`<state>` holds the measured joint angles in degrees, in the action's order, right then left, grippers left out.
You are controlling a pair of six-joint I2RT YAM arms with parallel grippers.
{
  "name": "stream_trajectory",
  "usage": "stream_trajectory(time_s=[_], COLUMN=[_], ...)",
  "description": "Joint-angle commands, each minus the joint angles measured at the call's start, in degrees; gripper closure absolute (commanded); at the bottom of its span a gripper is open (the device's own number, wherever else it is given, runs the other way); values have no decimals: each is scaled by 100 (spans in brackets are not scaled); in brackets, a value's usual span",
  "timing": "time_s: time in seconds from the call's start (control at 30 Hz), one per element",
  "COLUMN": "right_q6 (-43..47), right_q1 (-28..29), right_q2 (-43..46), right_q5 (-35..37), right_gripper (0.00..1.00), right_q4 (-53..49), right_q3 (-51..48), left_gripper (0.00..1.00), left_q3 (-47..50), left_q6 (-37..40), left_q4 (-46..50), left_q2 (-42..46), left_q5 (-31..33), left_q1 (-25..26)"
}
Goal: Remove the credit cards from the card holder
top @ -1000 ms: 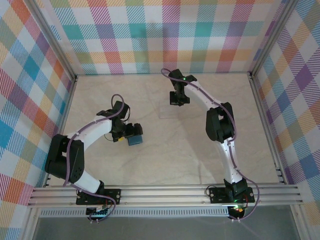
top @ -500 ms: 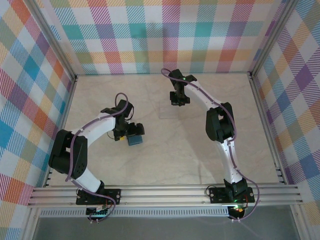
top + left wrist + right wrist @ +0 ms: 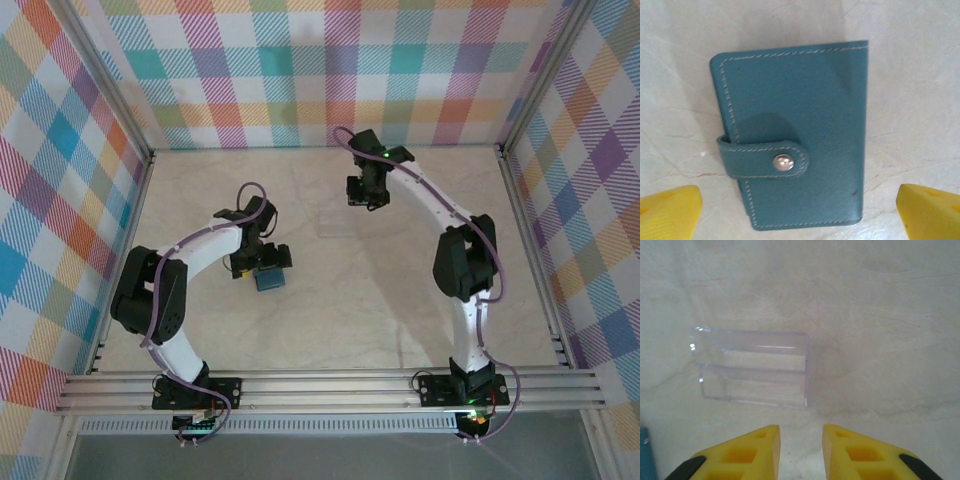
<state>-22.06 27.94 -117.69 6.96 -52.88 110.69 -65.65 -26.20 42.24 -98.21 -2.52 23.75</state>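
Teal card holder [image 3: 790, 135] lying flat and closed on a pale marbled table [image 3: 910, 75], strap tab snapped down across its front with a silver stud. Left gripper [image 3: 800, 210] hovering directly above it, yellow fingers [image 3: 670, 212] spread wide, one off each side of the holder, clear of it. From overhead, holder in the table's left half, toward the middle. Right gripper [image 3: 801, 445] well apart from it, over a clear plastic tray [image 3: 755, 367], fingers slightly parted, gripping nothing.
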Motion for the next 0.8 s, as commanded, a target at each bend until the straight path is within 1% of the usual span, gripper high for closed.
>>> stream_trajectory(time_s=[0.0, 0.1, 0.2, 0.27, 0.37, 0.47, 0.53, 0.63, 0.77], right_q6=[-30, -1, 42, 55, 28, 1, -58, -197, -443], right_q1=[11, 16, 9, 9, 15, 9, 8, 10, 10], right_q2=[449, 784, 1058, 1229, 1496, 1721, 1896, 2160, 2452], right_q5=[-158, -204, -203, -180, -205, -291, -343, -547, -1105], right_gripper=[69, 68, 66, 66, 66, 66, 66, 66, 66], right_q4=[168, 250, 270, 302, 405, 493, 561, 761, 1088], right_q3=[-330, -618, -821, -974, -1264, -1543, -1753, -2118, -2619], left_gripper=[0, 0, 0, 0, 3, 9, 16, 23, 26], left_q3=[-261, -387, -518, -535, -515, -435, -349, -233, -163], left_q6=[-378, -522, -510, -479, -450, -450, -446, -394, -255], left_q4=[259, 309, 381, 390, 279, 101, 12, -57, -70], left_q2=[-242, -448, -672, -802, -956, -1006, -949, -828, -638], left_q5=[453, 687, 880, 903, 692, 464, 357, 242, 17], left_q1=[139, 139, 138, 113, 95, 104, 112, 155, 278])
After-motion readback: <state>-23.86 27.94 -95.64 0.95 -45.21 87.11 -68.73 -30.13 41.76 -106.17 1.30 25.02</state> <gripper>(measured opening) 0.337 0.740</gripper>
